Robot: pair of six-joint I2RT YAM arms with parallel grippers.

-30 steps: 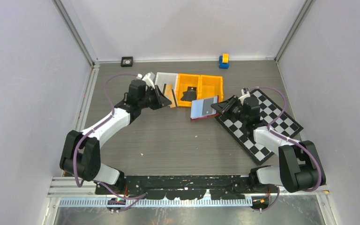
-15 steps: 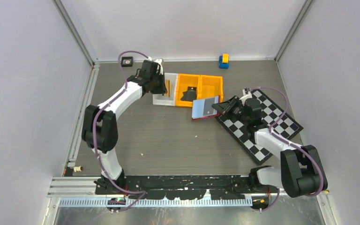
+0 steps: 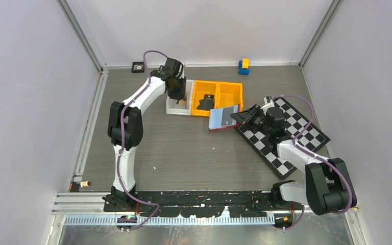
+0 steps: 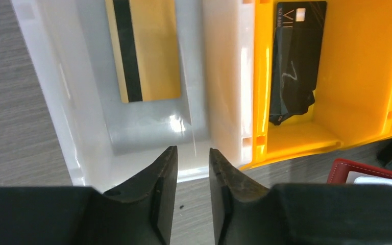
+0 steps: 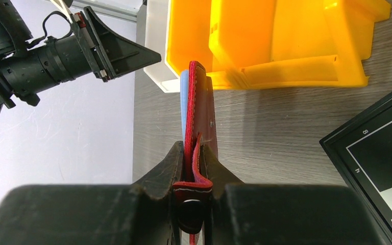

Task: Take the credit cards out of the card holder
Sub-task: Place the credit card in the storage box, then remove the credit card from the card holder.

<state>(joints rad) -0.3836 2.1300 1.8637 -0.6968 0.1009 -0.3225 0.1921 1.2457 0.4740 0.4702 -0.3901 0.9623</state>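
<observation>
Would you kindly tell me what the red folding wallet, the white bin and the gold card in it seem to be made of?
Red folding wallet: likely leather or faux leather, matte, pale edge stitching. White bin: translucent moulded plastic, glossy highlights. Gold card: probably smooth plastic, black stripe.

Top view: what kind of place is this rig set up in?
Likely a lab robot test cell: pale panel walls on aluminium framing enclose the table, which holds plastic bins and a chequered board.
</observation>
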